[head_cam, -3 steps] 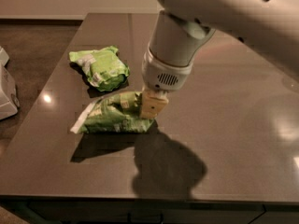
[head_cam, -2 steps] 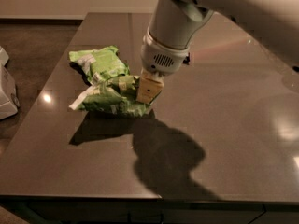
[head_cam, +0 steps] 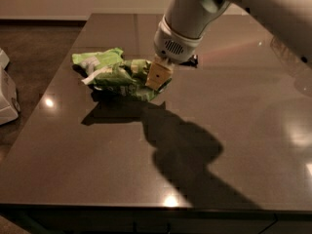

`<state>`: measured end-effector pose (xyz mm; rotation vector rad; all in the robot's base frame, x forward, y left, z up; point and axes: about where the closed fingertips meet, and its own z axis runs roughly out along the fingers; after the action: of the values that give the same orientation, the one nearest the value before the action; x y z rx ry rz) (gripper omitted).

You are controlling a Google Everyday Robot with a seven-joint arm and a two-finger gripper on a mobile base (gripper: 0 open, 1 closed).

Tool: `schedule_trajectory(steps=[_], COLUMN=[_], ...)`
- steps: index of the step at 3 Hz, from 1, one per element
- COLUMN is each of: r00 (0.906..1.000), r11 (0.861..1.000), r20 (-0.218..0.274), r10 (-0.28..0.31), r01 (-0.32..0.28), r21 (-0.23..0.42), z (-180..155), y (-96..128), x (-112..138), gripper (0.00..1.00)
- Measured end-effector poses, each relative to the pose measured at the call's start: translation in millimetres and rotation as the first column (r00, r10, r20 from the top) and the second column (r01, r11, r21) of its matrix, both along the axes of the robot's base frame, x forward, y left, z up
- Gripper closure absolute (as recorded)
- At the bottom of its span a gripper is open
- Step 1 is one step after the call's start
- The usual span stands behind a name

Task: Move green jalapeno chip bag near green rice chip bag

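Observation:
The green jalapeno chip bag (head_cam: 123, 78), elongated with a white end strip at its left, hangs slightly above the dark table, over its own shadow. My gripper (head_cam: 159, 76) is opening at the bag's right end, with the tan fingers (head_cam: 157, 73) still at it. The green rice chip bag (head_cam: 93, 60), smaller and lime-green with a white patch, lies just behind and to the left. The jalapeno bag overlaps its right part, so the two look close or touching.
The dark glossy table (head_cam: 161, 155) runs to a front edge at the bottom and a left edge beside brown floor. A white object (head_cam: 7, 97) stands off the table at far left. A small dark item (head_cam: 193, 60) lies behind my arm.
My gripper has carried the jalapeno bag back and slightly to the right, from the table's front toward the rice bag, and it now overlaps that bag.

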<state>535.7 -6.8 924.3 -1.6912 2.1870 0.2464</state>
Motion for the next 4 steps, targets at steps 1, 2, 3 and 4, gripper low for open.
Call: schedule_trajectory(steps=[1, 2, 3, 4], r00=[0.9998, 0.9998, 0.9998, 0.9998], r11=[1.000, 1.000, 1.000, 1.000], r20=[0.018, 0.019, 0.019, 0.019], r10=[-0.012, -0.010, -0.008, -0.005], r01=[0.012, 0.010, 0.008, 0.005], r21=[0.000, 0.000, 0.000, -0.001], z=[-5.2, -5.7, -6.2, -6.7], y=[2.0, 3.2, 4.4, 5.5], x=[6.3, 6.2, 5.9, 5.6], gripper=[0.59, 0.35, 0.12, 0.00])
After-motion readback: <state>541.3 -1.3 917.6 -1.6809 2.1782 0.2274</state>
